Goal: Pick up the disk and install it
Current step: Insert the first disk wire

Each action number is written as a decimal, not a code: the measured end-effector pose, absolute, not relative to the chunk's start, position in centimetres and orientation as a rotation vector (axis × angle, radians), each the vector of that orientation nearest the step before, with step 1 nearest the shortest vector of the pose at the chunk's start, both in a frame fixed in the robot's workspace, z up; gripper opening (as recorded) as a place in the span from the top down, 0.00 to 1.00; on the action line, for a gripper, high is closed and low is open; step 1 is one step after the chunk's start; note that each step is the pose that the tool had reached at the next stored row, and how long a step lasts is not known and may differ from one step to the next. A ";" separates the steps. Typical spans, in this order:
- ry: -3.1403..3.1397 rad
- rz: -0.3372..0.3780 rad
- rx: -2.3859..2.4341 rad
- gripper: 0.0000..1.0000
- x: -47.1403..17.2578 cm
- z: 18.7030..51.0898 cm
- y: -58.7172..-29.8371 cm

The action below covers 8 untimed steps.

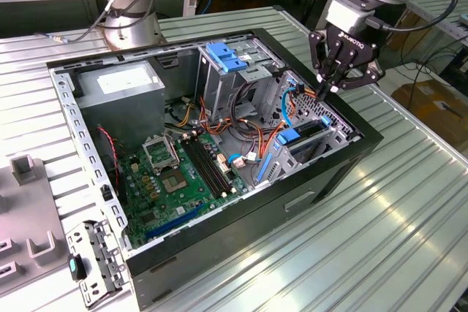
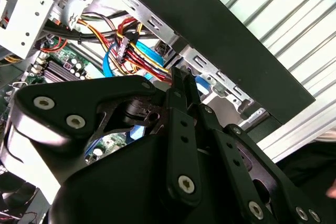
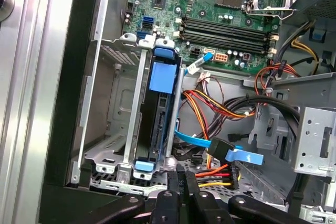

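Note:
The disk [image 1: 307,134] stands on edge in the metal drive bay [image 1: 333,133] at the exterior view's right end of the open computer case [image 1: 219,239]. Its blue plastic rail faces up. In the first wrist view the disk [image 3: 160,108] sits between the bay's metal walls, with blue tabs at both ends. My gripper [image 1: 327,91] hovers just above the bay's far end, near the case's right wall. Its fingers are nearly shut, most likely on something thin. In both wrist views the fingertips [image 3: 184,179] [image 2: 181,74] are close together beside the disk's end and the cables.
A grey power-supply box [image 1: 121,82] and a metal cage with a blue latch [image 1: 223,56] stand at the back of the case. The green motherboard [image 1: 175,173] lies on the floor. Orange and red cables [image 3: 210,103] and a blue cable [image 3: 231,153] run beside the bay.

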State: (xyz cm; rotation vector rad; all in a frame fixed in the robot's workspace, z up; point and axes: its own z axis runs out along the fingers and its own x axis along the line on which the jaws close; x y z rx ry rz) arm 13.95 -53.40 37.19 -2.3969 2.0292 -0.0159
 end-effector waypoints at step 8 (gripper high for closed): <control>2.029 -0.016 -2.397 0.84 12.5 37.1 -54.0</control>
